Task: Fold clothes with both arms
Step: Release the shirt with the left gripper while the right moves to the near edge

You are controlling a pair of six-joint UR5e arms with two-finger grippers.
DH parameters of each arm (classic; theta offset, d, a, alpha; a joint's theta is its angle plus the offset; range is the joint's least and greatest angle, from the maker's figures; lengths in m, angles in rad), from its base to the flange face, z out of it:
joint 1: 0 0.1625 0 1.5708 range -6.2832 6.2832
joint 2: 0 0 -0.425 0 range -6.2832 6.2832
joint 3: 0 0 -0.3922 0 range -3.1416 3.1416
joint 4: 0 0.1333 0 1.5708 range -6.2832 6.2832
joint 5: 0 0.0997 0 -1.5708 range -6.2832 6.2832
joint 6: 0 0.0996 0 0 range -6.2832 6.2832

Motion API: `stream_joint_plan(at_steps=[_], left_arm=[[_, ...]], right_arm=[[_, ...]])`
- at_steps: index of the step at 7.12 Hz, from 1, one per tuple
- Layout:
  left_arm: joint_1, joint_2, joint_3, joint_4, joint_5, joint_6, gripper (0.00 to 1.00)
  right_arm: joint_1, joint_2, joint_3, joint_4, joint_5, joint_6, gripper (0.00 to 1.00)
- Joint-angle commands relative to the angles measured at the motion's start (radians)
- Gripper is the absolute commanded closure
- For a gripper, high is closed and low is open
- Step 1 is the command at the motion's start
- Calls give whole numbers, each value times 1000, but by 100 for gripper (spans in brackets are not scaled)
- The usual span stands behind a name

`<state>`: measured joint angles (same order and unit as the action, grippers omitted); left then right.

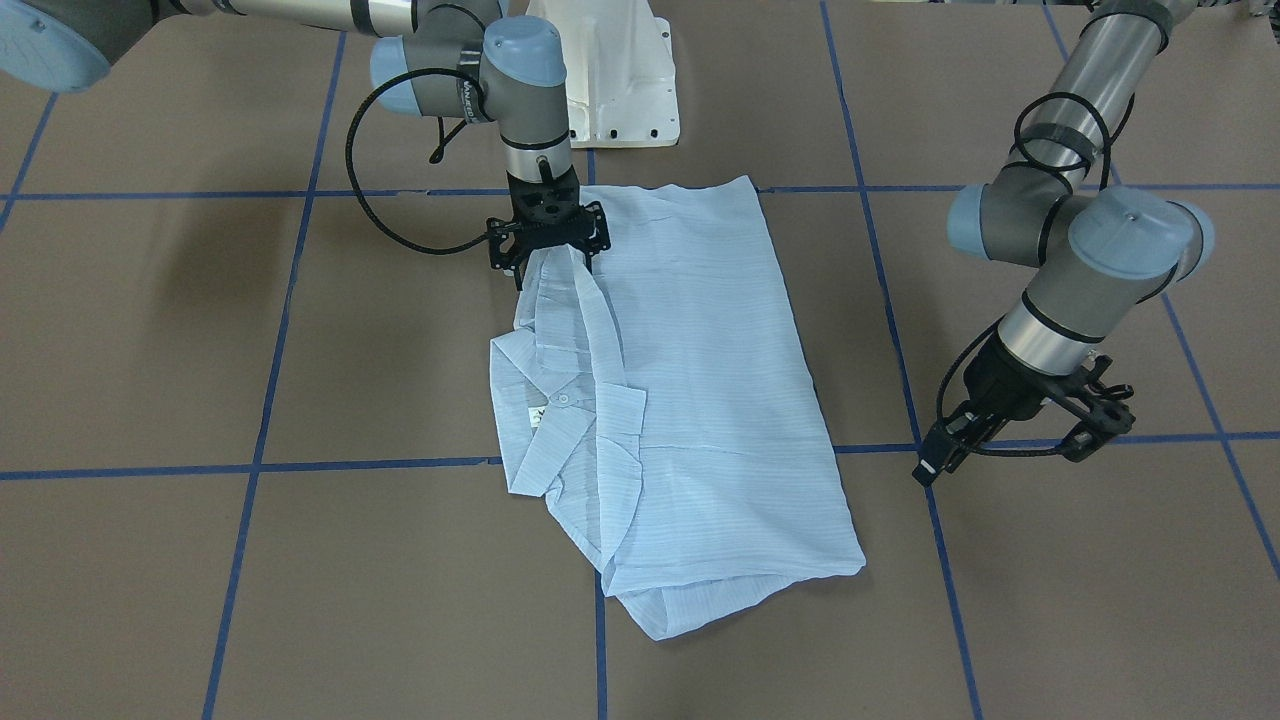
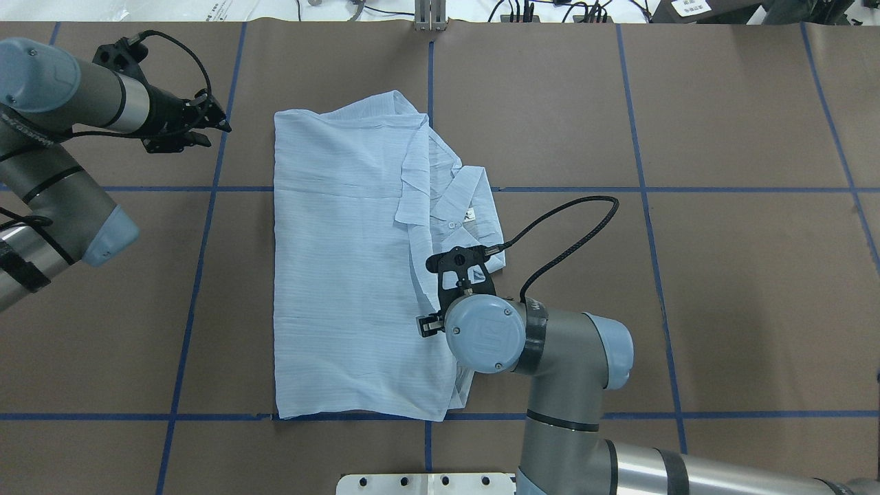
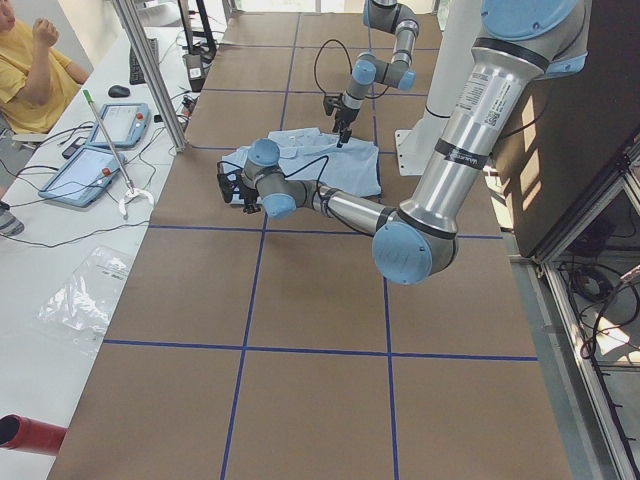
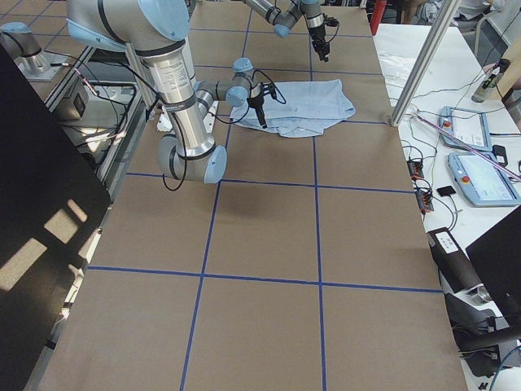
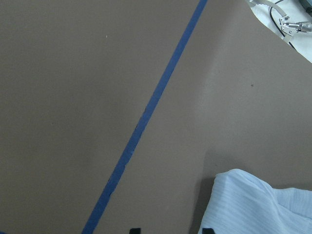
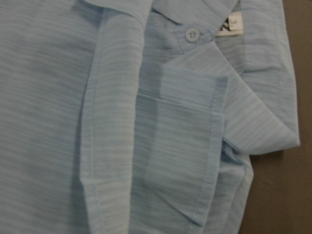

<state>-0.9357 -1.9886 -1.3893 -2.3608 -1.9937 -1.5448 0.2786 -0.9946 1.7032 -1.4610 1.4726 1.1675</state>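
In the front view the shirt (image 1: 690,400) lies in the middle of the table (image 1: 150,330) as a rough rectangle, collar (image 1: 545,420) at about 9 o'clock, and the right gripper (image 1: 548,262) has its jaws wide open low over the cloth at the shirt's 11 o'clock corner. The left gripper (image 1: 1010,440) hangs off at 3 o'clock, well apart from the cloth with nothing in it; whether its jaws are spread I can't tell. From overhead, the right arm (image 2: 550,344) comes in from 5 o'clock and its wrist covers the jaws, so only the front view shows them; the left gripper (image 2: 185,124) sits at 10 o'clock, just off the shirt's (image 2: 344,275) corner, maybe waiting its turn. Both side views are too small to judge jaws, though the shirt (image 3: 300,160) clearly sits between the two arms. The left wrist camera mostly sees bare table and blue tape (image 5: 146,122), with a shirt edge (image 5: 253,204) at 5 o'clock. The right wrist camera is filled by striped cloth, a button (image 6: 192,34) and the neck label (image 6: 229,24) at 1 o'clock.
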Motion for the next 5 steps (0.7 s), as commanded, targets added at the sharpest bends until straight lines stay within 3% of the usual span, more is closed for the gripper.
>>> stream_joint_plan(at_steps=[1, 2, 5], left_arm=[[0, 1, 3, 2, 0, 23, 48], [0, 1, 3, 2, 0, 26, 48], [0, 1, 0, 2, -4, 25, 48]], right_arm=[[14, -211, 193, -9, 8, -50, 0], [14, -282, 272, -9, 9, -66, 0], [-4, -257, 289, -10, -3, 108, 0]])
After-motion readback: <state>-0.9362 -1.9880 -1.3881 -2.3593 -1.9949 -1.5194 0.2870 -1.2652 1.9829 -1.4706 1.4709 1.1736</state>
